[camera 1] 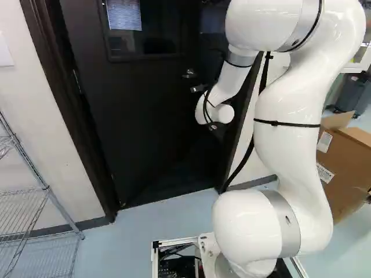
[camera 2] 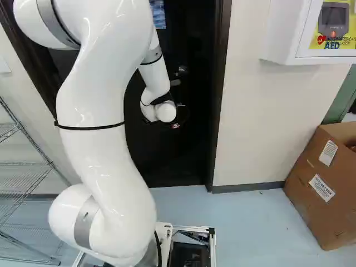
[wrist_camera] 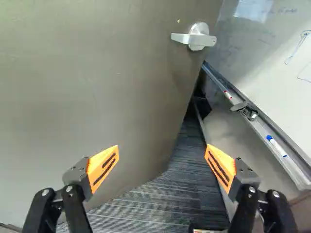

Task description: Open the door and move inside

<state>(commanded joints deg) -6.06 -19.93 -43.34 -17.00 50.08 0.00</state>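
OK, we've got the gripper [wrist_camera: 162, 155] w/ fingers wide apart, gripping nothing, and the handle [wrist_camera: 197, 37] lies ahead, roughly crosswise, nr. the free edge of the ajar door [wrist_camera: 102, 82], where we'd prob. push.

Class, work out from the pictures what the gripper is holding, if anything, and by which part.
Nothing is held. The gripper stands open, its two orange pads wide apart, and the lever handle is ahead, untouched by either.
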